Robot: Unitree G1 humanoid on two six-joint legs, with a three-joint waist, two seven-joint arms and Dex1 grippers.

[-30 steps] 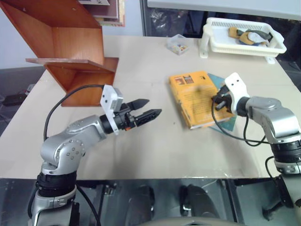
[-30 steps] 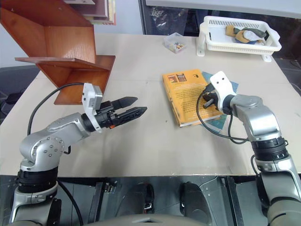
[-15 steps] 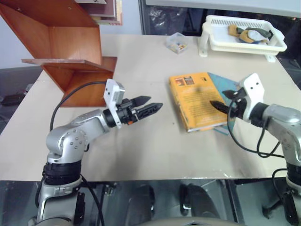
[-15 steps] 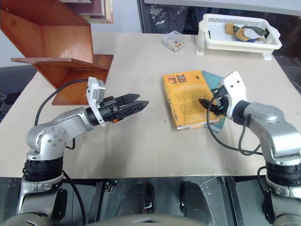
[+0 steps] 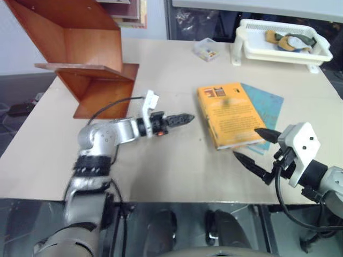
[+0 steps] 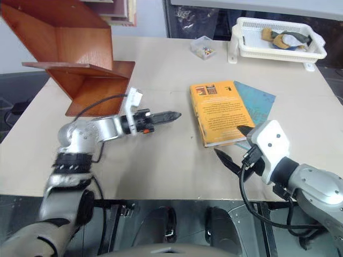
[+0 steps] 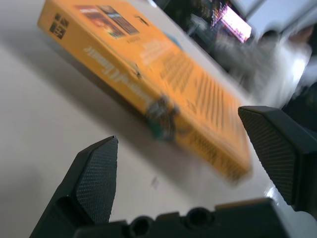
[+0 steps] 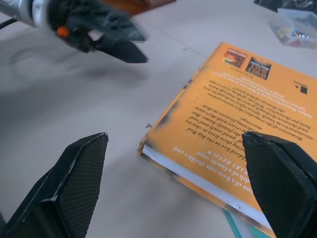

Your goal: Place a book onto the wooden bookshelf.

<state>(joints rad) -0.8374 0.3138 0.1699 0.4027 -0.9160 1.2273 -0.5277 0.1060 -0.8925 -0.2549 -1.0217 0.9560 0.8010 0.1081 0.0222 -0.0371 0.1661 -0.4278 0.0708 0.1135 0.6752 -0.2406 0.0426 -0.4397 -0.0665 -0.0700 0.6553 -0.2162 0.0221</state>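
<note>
The book (image 5: 230, 113), thick and orange-yellow, lies flat at mid table, partly over a thinner teal-blue book (image 5: 266, 103). My left gripper (image 5: 187, 118) lies low over the table just left of the book's spine, pointing at it. In the left wrist view its fingers (image 7: 96, 173) stand wide open with the book (image 7: 163, 74) ahead. My right gripper (image 5: 246, 143) is open near the table's front edge, a little short of the book's near corner, holding nothing. The wooden bookshelf (image 5: 91, 51) stands at the far left.
A white plastic basket (image 5: 252, 45) holding small items sits at the far right corner. A small clear box (image 5: 206, 49) stands beside it at the back. Bare tabletop lies between the bookshelf and the books.
My right gripper opened and drew back toward the table's front edge. My left gripper rolled and slid right, closer to the book's spine.
</note>
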